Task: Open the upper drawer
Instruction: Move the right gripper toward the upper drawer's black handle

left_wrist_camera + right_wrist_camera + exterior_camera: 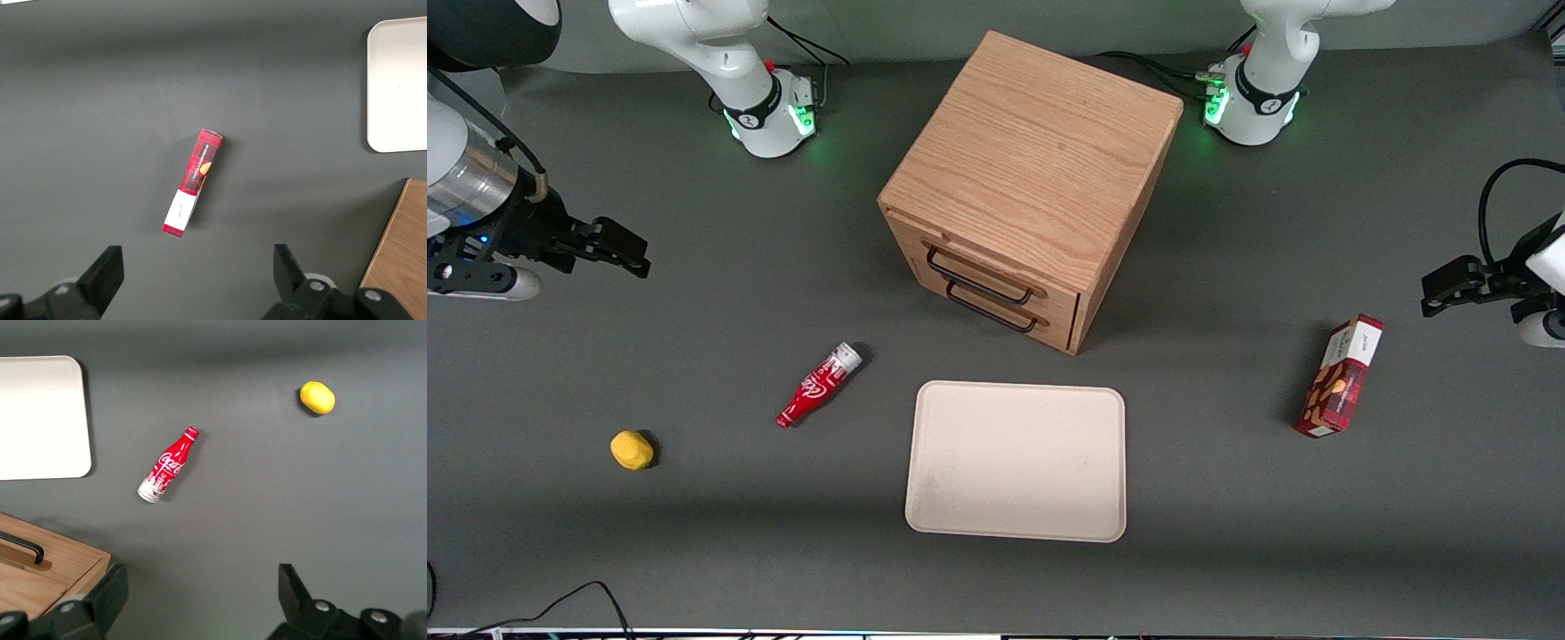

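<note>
An oak cabinet [1032,169] stands mid-table, its front turned toward the working arm's end and the front camera. The upper drawer [1009,269] is shut flush, with its long black wire handle [978,276] just above the lower drawer's matching handle [993,314]. My right gripper [630,251] hovers above the table toward the working arm's end, well apart from the cabinet, open and empty. In the right wrist view the gripper [202,579] is open over bare mat, with the cabinet's corner [60,570] and part of a black handle [23,547] in view.
A red cola bottle [818,385] lies on the mat between my gripper and the cabinet, nearer the front camera. A yellow lemon [631,450] lies nearer still. A beige tray [925,498] sits in front of the cabinet. A red box [1341,377] stands toward the parked arm's end.
</note>
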`<state>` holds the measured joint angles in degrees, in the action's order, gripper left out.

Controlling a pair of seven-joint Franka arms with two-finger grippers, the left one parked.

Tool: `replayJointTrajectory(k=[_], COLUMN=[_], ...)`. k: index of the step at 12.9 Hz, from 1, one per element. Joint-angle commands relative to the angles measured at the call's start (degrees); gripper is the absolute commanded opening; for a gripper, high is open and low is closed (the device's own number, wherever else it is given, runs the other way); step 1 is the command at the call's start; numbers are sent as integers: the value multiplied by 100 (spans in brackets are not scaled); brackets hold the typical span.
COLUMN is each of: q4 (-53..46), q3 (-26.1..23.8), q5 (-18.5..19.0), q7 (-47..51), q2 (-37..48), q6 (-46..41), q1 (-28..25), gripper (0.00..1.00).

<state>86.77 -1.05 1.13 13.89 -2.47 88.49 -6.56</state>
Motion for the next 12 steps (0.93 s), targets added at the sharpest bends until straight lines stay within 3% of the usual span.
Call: replayJointTrajectory(k=[1, 6, 10, 12], q4=[-248, -371, -450, -582], q3=[17, -53, -781, -792], q5=[81, 81, 72, 81], q7=[114, -264, -387, -510], q2=[-131, -166, -350, -464], q6=[-183, -209, -209, -209], q1=[-4, -126, -337, -1002], gripper=[100, 100, 100, 100])
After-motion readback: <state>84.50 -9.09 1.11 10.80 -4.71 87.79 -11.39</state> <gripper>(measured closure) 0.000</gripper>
